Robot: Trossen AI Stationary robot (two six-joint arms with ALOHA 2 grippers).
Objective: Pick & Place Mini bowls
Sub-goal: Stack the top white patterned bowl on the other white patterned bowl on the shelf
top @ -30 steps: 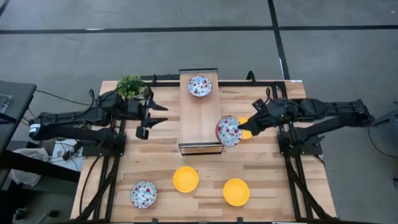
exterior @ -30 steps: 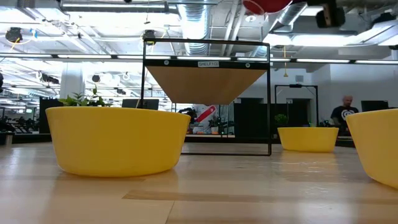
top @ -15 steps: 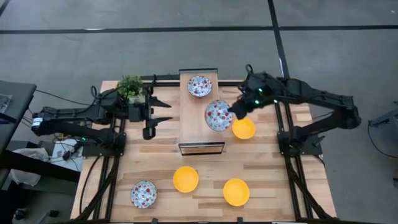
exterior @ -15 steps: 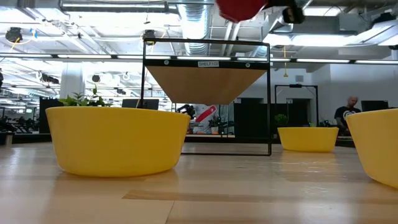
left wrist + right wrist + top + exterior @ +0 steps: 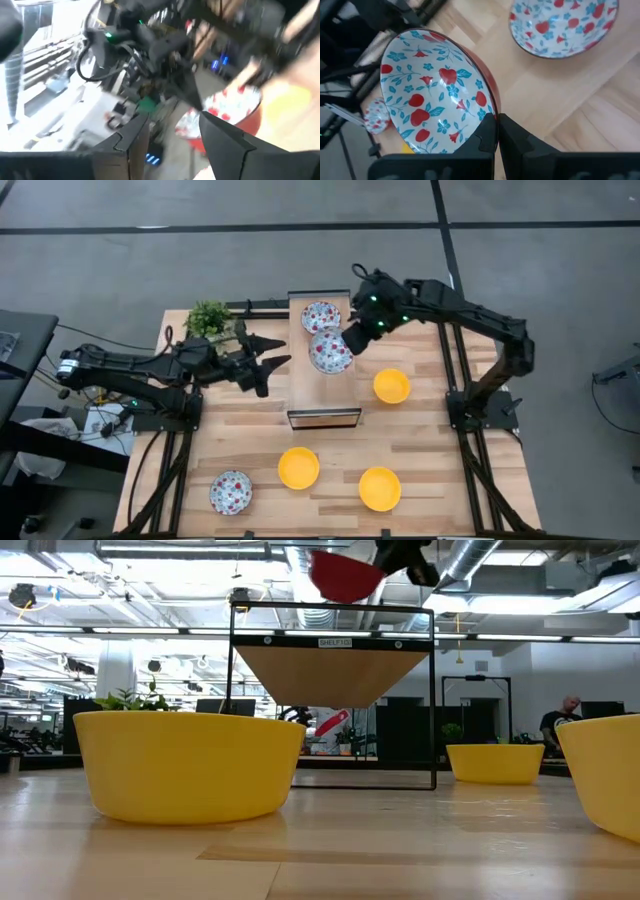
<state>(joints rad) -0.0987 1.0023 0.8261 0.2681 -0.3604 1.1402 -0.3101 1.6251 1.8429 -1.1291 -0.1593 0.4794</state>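
My right gripper is shut on a white floral bowl with a red outside, carried in the air over the raised wooden shelf. The low view shows the bowl's red underside above the shelf frame. A second floral bowl sits on the shelf's far end, and a third rests on the table near its near-left corner. Three yellow bowls stand on the table. My left gripper is open, just left of the shelf, touching nothing. My right gripper pinches the held bowl's rim, one finger inside the bowl and the other outside it. The fingers come from the table's right side. The bowl is lifted clear above the shelf, its floral inside facing up, somewhat tilted.
A small green potted plant stands at the far left of the table, behind my left arm. The shelf's black frame stands mid-table. A person shows far off in the room. Bare wood lies on the near part of the shelf top.
My right gripper has carried the floral bowl from beside the shelf's near right corner toward the far edge and left, over the shelf top, close to the bowl sitting there. My left gripper has moved right, toward the shelf, and turned, staying open.
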